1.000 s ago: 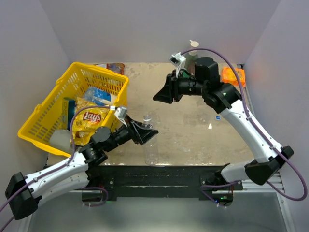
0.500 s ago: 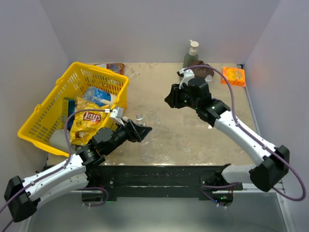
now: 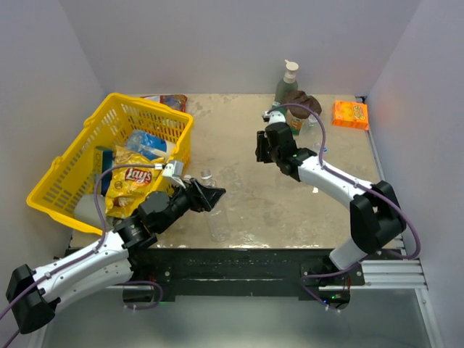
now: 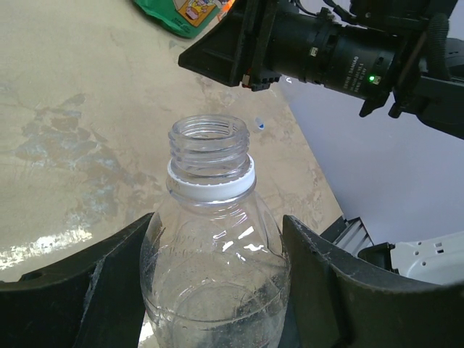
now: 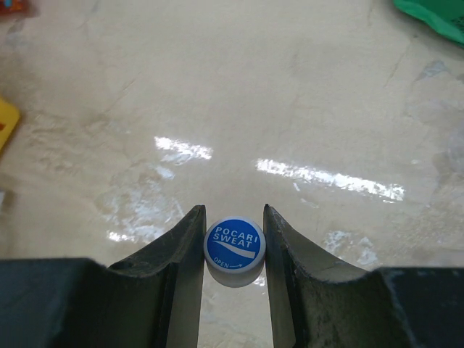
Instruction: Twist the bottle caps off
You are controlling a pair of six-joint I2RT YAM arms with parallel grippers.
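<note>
Pale grey walls close in a mottled beige worktop (image 3: 246,138), with a yellow basket (image 3: 72,174) at 9 o'clock and a green pump bottle (image 3: 288,83) at 12 o'clock in the overhead view. Near the 6 o'clock edge, one clear bottle (image 4: 214,217) is clamped at its shoulder between the fingers of the left tool (image 4: 217,239). Its threaded neck is seen open, with only a white retaining ring below the threads. A blue cap (image 5: 233,243) marked Pocari Sweat is pinched between the closed fingers of the right tool (image 5: 233,217), which is held low over bare worktop toward 1 o'clock of the bottle, well apart from it.

That bottle is therefore judged done, apart from the cap being set down. How much of the task is left cannot be read, since no other clear bottle is plainly made out on the worktop. The basket is filled with a crisp bag (image 3: 136,178) and other packets, and a pale shape (image 3: 88,209) at its near corner is partly hidden. A tiny blue-and-white speck (image 4: 261,125) beyond the neck in the left wrist view is possibly another loose cap. The bottle's base is cut off in that view.
</note>
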